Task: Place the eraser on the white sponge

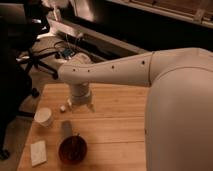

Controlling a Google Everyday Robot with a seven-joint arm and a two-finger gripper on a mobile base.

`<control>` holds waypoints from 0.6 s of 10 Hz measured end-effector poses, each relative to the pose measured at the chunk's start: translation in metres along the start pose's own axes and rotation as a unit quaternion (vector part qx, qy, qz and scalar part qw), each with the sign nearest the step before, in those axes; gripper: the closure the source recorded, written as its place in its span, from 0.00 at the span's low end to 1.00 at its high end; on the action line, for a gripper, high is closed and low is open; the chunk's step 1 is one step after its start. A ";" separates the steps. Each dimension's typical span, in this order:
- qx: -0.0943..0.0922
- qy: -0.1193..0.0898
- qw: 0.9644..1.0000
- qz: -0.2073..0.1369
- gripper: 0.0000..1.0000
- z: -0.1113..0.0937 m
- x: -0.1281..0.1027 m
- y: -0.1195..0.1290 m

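Observation:
The grey eraser (66,128) lies on the wooden table (115,130), just behind the dark red bowl (72,149). The white sponge (38,152) lies flat near the table's front left corner, left of the bowl. My gripper (80,105) hangs from the white arm (110,75) above the table, behind and slightly right of the eraser, apart from it. Nothing shows in it.
A round white cup (44,117) stands at the left edge, behind the sponge. A tiny white lump (63,108) lies left of the gripper. My large white arm covers the right side. An office chair base (35,65) and cables are on the floor behind.

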 end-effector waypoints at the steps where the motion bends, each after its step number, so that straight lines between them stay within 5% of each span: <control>1: 0.000 0.000 1.000 0.000 0.35 0.000 -0.001 0.000; 6: -0.012 0.007 0.997 -0.080 0.35 0.016 -0.027 0.055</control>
